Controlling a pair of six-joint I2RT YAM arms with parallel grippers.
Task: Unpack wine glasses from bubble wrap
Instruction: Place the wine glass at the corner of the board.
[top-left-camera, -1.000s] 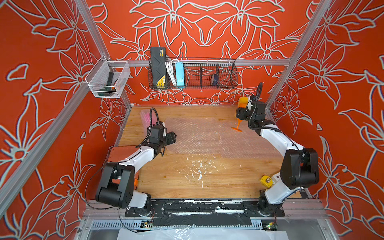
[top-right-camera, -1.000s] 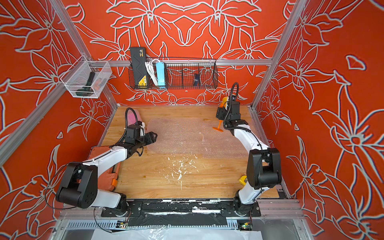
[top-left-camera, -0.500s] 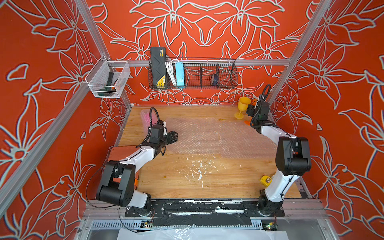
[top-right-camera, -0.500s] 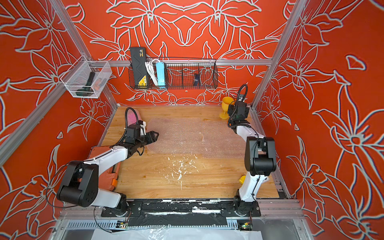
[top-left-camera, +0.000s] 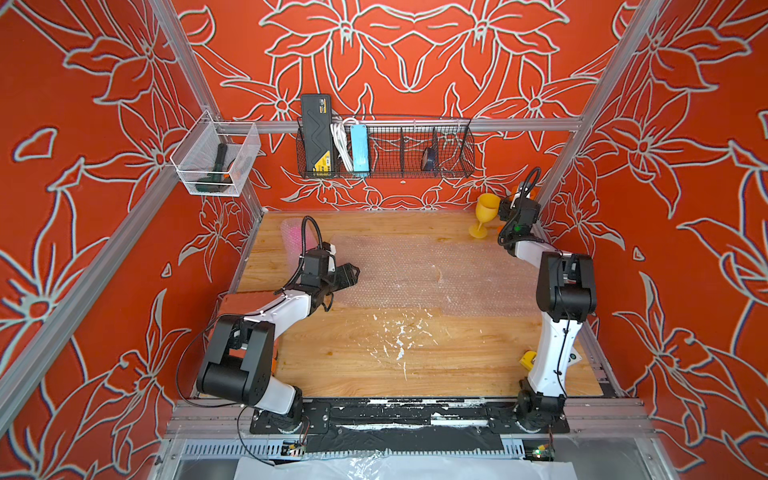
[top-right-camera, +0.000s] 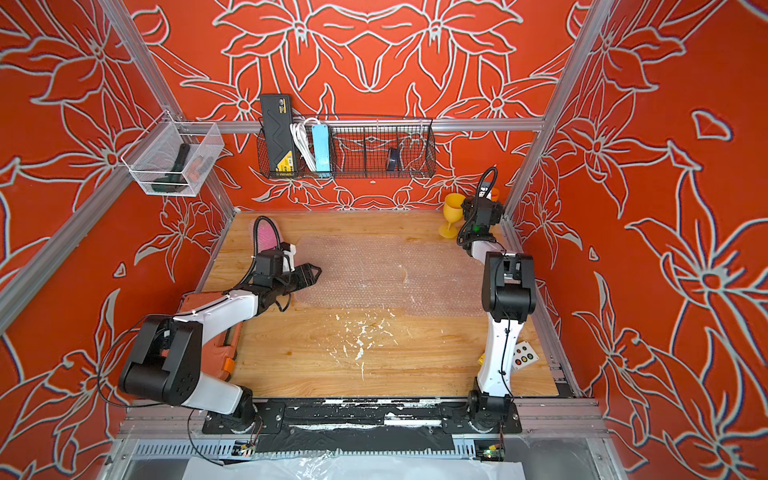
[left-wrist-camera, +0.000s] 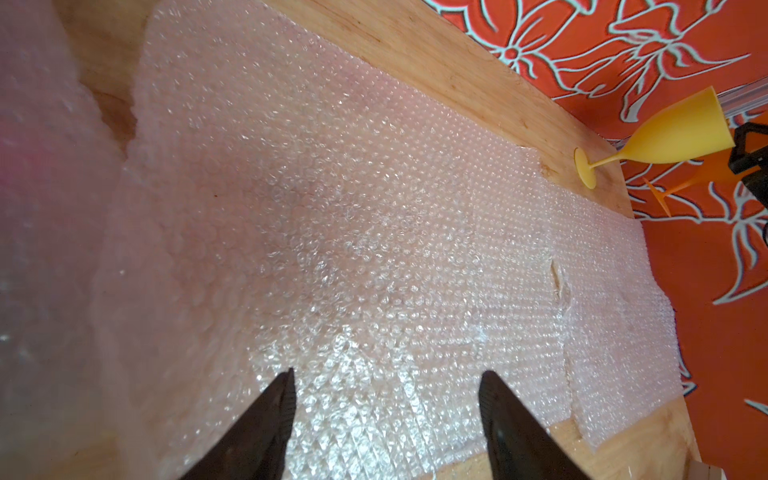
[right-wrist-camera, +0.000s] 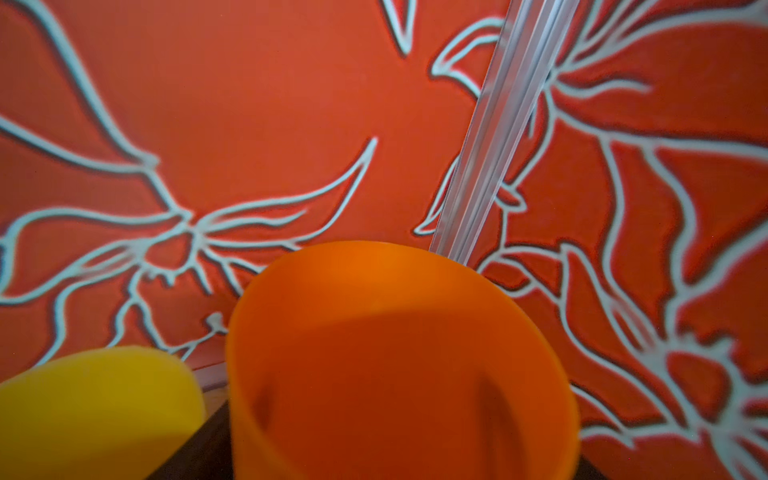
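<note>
Roughly two thirds done, by the looks of it. Two of the three wine glasses are out. The yellow goblet (top-left-camera: 484, 212) is stood upright at the far right of the wooden table (top-left-camera: 374, 361). The orange goblet (right-wrist-camera: 395, 365) is seen just beside it, tucked into the far right corner and mostly hidden in both top views behind the right gripper (top-right-camera: 478, 208). In the right wrist view the orange bowl is framed by that gripper's jaws, but whether it's being squeezed or only loosely surrounded can't be told. Whether its foot is set down can't be made out either.

Two flat bubble wrap sheets (top-left-camera: 415, 270) are laid side by side across the middle of the table, with nothing in them. The left gripper (left-wrist-camera: 386, 415) is held low over their left end, fingers (left-wrist-camera: 270, 428) spread wide, nothing pinched.

What's left is the pink goblet (top-right-camera: 266, 237). It's seen only as a magenta blur inside the rolled bubble wrap tube (top-left-camera: 291, 237) at the far left, just beyond the left gripper. That tube has to be unrolled and the goblet stood up before this can be called finished.
</note>
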